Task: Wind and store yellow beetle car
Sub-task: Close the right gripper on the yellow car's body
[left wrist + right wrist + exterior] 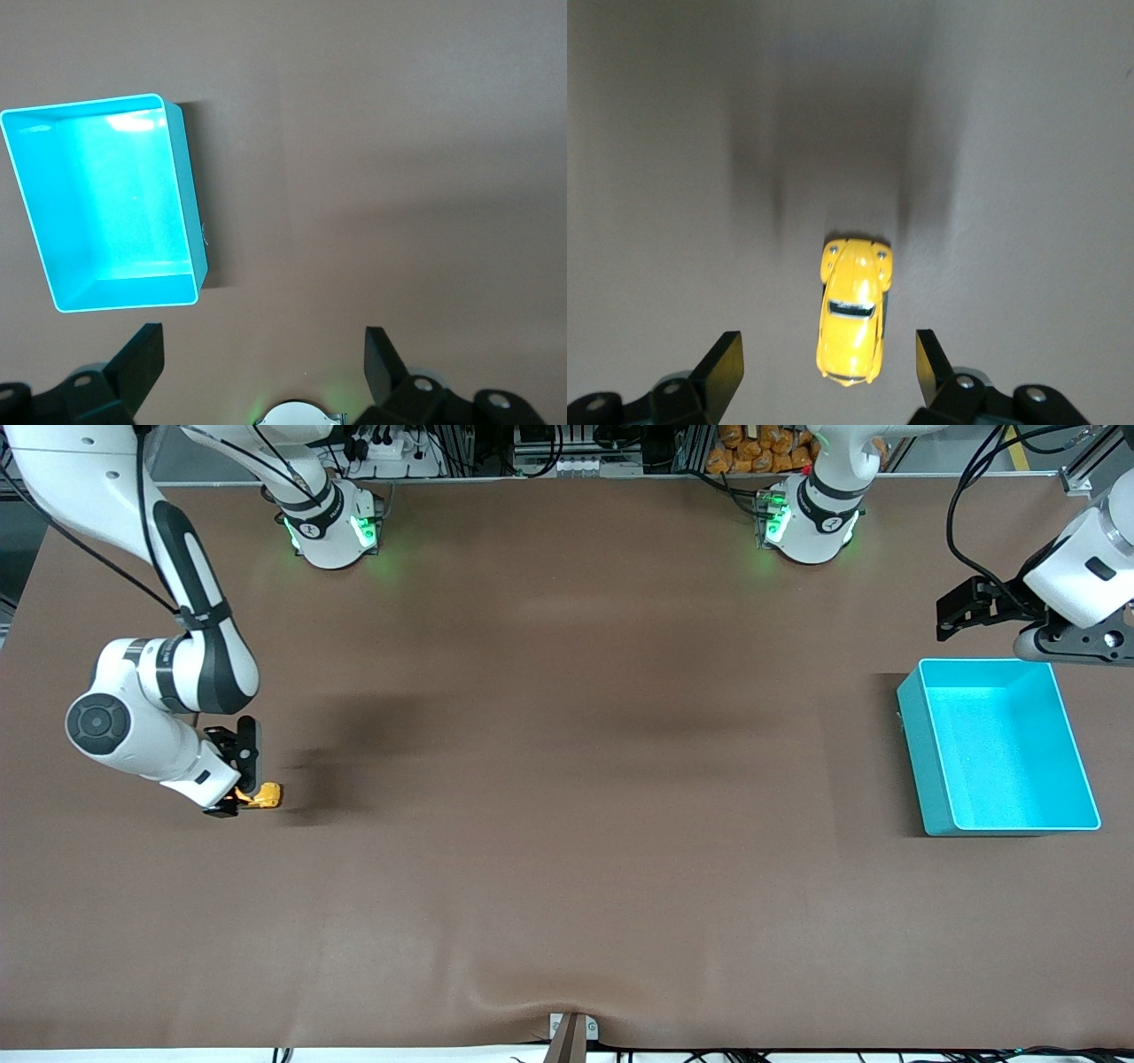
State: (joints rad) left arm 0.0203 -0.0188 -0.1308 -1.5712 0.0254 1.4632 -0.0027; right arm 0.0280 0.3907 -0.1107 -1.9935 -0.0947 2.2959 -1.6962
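The yellow beetle car (264, 795) (853, 310) stands on its wheels on the brown table near the right arm's end. My right gripper (241, 799) (830, 359) is low over the table at the car's tail end, open. One finger stands on each side of the car's rear half, and a gap shows between each finger and the car. My left gripper (946, 615) (264, 354) hangs open and empty above the table beside the turquoise bin (926, 726) (188, 168), and that arm waits.
The turquoise bin has nothing in it and sits at the left arm's end of the table. Both arm bases (332, 527) (808, 518) stand along the table edge farthest from the front camera. Brown cloth covers the table (567, 779).
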